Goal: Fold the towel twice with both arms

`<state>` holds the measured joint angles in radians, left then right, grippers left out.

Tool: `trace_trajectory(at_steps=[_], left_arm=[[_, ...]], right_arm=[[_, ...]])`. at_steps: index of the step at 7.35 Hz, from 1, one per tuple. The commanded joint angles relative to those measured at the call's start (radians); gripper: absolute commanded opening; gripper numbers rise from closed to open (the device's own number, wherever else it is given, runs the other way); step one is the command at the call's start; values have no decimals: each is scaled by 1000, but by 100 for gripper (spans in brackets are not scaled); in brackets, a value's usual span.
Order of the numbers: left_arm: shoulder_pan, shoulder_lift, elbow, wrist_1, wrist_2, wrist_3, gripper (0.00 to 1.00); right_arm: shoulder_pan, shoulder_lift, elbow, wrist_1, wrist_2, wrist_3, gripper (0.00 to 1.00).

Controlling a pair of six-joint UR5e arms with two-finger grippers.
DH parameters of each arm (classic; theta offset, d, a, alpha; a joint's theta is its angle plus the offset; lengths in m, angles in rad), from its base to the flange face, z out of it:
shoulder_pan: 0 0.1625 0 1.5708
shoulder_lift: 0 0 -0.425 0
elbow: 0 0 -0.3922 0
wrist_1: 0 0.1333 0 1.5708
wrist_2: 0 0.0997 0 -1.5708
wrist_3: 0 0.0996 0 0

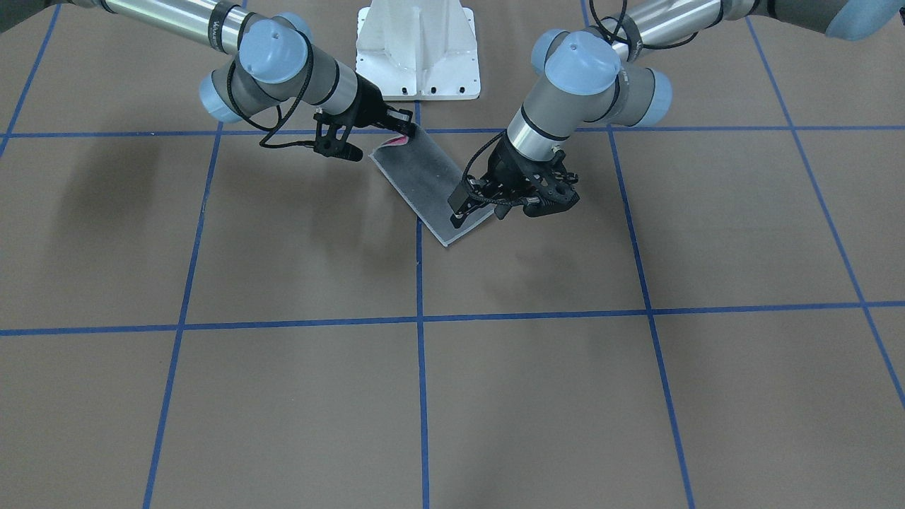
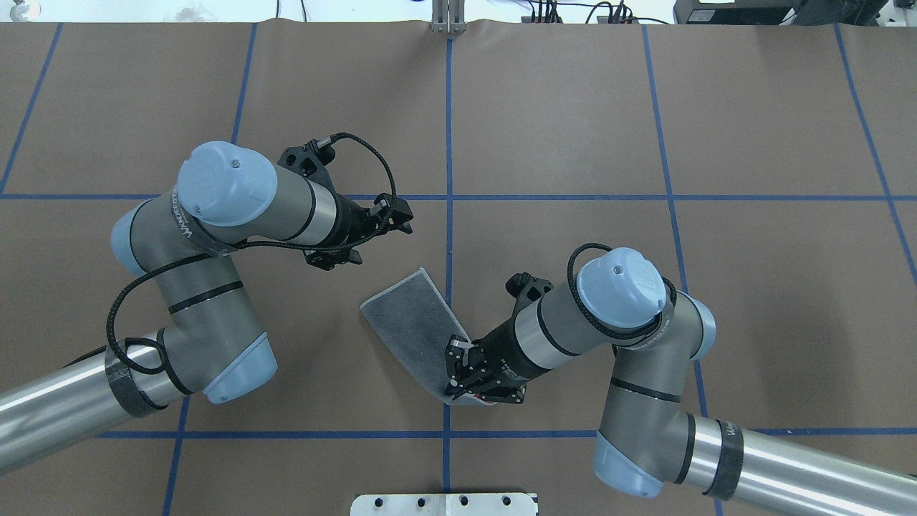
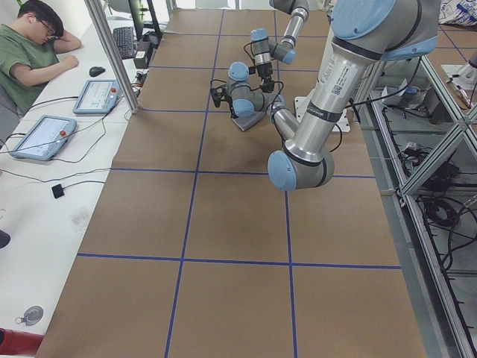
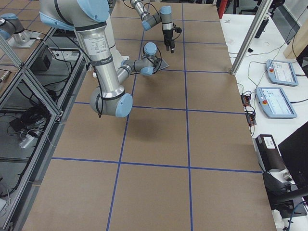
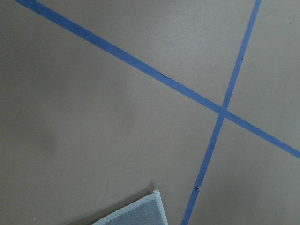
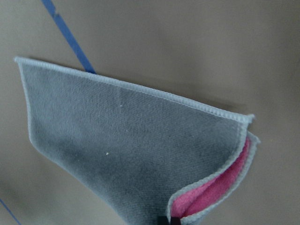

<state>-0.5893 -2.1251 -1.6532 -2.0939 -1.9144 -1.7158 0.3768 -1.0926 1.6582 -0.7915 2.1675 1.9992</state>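
Note:
The towel (image 1: 424,180) lies folded in a long strip, grey face out, near the table's centre line, close to the robot. My right gripper (image 1: 404,131) is shut on the towel's end nearest the robot and lifts it, so the pink inner face shows. In the overhead view that gripper (image 2: 455,380) holds the curled-up end of the towel (image 2: 412,315). The right wrist view shows the grey towel (image 6: 131,140) with pink between its layers. My left gripper (image 1: 463,208) hovers open and empty above the towel's far end. The left wrist view shows only a towel corner (image 5: 136,213).
The white pedestal base (image 1: 417,49) stands just behind the towel. Blue tape lines (image 5: 220,112) cross the brown table beside the towel's far corner. An operator (image 3: 30,45) sits at a side desk with tablets, off the table.

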Motion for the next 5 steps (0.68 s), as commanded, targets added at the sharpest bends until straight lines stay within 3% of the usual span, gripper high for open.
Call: trace_trajectory(at_steps=[1, 2, 3, 5], left_arm=[[-7, 1, -2, 0, 0, 1, 99], [-10, 1, 0, 0, 0, 1, 98], [-12, 1, 0, 0, 0, 4, 98], [-10, 1, 0, 0, -2, 13, 99]], right_arm=[[-39, 29, -14, -2, -26, -4, 0], [-41, 33, -17, 5, -43, -8, 5], [-41, 34, -15, 9, -44, -11, 97], [-26, 37, 2, 12, -41, 1, 98]])
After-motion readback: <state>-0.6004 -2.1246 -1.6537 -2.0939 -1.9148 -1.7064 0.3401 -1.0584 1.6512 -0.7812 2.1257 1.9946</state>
